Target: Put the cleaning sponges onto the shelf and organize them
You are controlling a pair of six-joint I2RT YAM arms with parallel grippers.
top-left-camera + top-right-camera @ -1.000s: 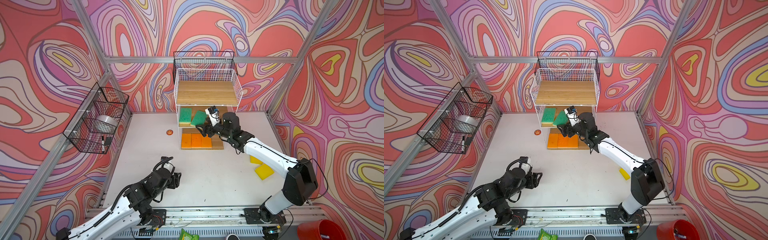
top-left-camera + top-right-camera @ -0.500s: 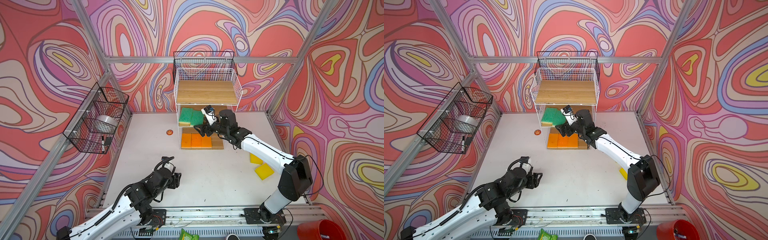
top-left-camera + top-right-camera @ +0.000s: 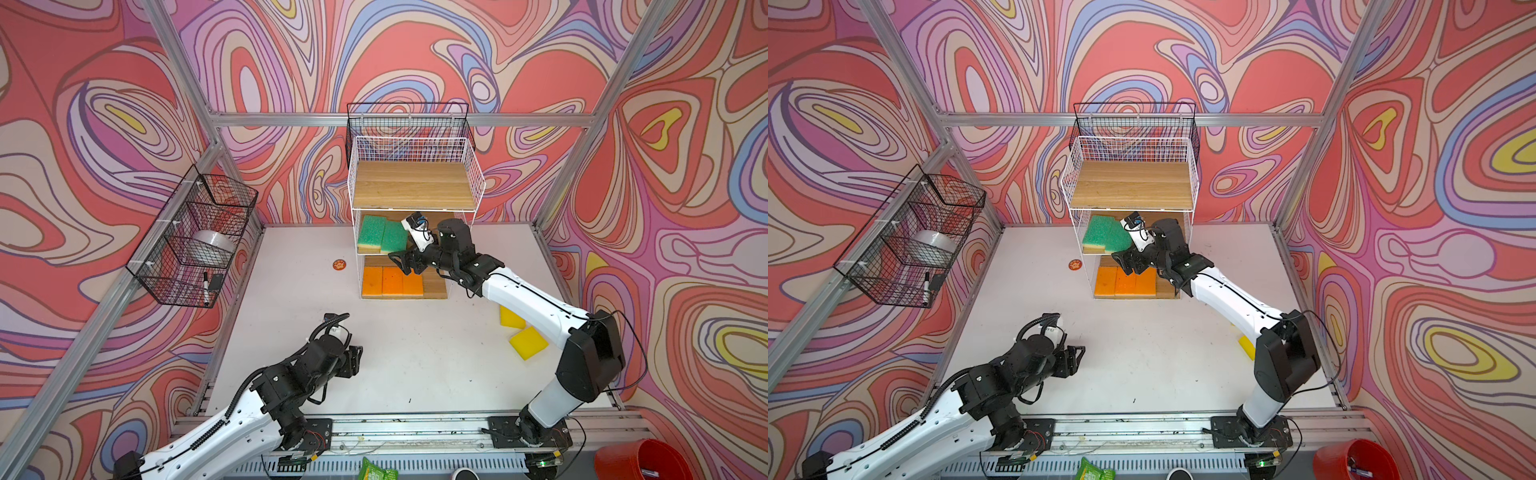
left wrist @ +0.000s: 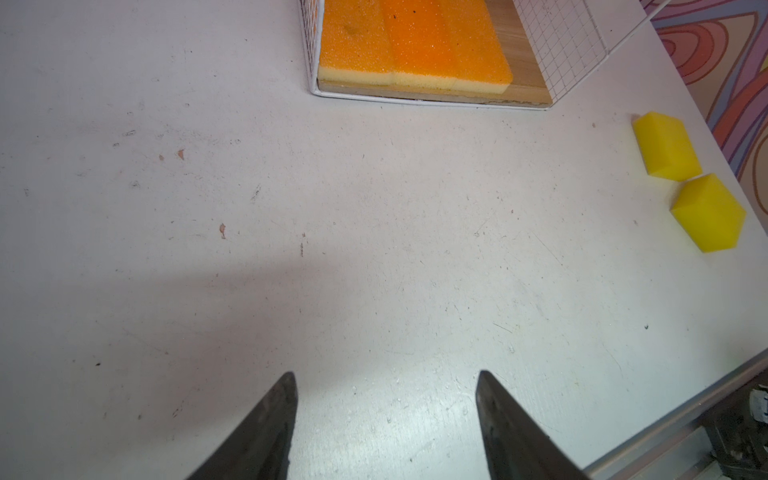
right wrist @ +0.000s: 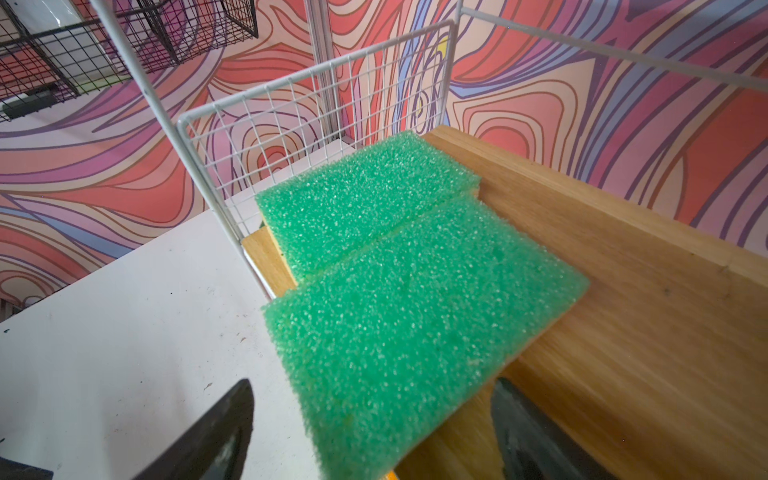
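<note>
Hazard: your released right gripper [image 5: 372, 384] flanks the overhanging green sponge [image 5: 415, 299]; a brush could tip it off.

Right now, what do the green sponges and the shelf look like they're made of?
Green sponges: coarse open-cell scouring foam, matte, on pale yellow foam backing. Shelf: thin white-coated wire mesh, probably metal; boards look like light wood, visible grain.

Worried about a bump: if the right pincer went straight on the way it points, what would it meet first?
Probably the nearer green sponge on the shelf; it lies between the jaws of the open right pincer, gap unclear.
</note>
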